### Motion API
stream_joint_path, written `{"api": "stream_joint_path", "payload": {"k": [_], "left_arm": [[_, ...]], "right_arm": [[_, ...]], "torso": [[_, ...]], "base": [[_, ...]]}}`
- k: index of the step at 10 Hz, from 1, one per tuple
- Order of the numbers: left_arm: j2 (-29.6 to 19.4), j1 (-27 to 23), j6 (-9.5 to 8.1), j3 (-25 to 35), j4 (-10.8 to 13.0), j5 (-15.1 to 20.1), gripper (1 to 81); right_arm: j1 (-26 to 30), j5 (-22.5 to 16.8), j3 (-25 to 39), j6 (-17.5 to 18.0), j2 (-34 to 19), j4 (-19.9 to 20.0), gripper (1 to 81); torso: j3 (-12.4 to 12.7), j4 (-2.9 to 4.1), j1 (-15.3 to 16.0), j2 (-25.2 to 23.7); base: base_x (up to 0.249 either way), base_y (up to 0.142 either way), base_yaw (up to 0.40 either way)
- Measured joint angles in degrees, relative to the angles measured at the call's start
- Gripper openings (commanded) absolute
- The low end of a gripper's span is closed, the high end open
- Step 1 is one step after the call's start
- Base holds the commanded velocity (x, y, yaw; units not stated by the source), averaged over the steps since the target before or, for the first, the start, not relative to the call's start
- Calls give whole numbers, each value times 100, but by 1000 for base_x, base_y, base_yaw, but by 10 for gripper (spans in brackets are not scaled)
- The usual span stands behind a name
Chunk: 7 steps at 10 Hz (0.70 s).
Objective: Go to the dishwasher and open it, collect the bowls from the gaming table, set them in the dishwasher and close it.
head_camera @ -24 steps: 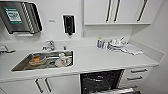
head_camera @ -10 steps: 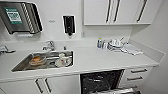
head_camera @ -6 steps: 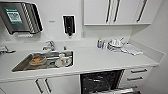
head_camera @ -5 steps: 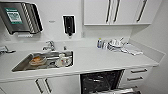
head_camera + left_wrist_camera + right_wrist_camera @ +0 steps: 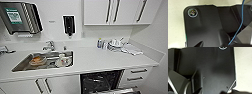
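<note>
Under the white counter point(image 5: 100, 60) the dishwasher point(image 5: 101, 81) stands open, and I see its dark inside with wire racks. Its steel door point(image 5: 117, 91) is folded down at the lower edge of the head view. The gaming table is out of view. In both wrist views I see the robot's own dark plate point(image 5: 205, 25) point(image 5: 215, 69) over pale speckled floor.
A steel sink point(image 5: 20, 65) left of the dishwasher holds an orange bowl point(image 5: 37, 60) and white dishes point(image 5: 63, 60). White drawers point(image 5: 137, 75) flank the dishwasher's right. Bottles and dishes point(image 5: 115, 45) crowd the counter's back right. A wall point(image 5: 160, 37) closes in the right side.
</note>
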Motion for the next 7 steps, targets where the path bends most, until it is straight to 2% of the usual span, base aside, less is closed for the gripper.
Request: {"api": "stream_joint_path", "payload": {"k": [2,4,6,7], "left_arm": [[20,-49,0,-13,0,2,811],[85,-112,-2,-20,0,16,811],[127,-217,-9,-22,0,380,811],[163,-267,-27,-22,0,452,811]], "right_arm": [[20,-5,0,-2,61,-2,811],[17,-22,5,-2,69,-7,811],[17,-41,5,-5,83,-44,811],[15,-49,5,-2,102,-71,811]], "torso": [[0,0,-107,157],[0,0,-360,546],[0,0,-629,964],[13,0,-743,1143]], "base": [[0,0,0],[0,0,0],[0,0,0],[0,0,0]]}}
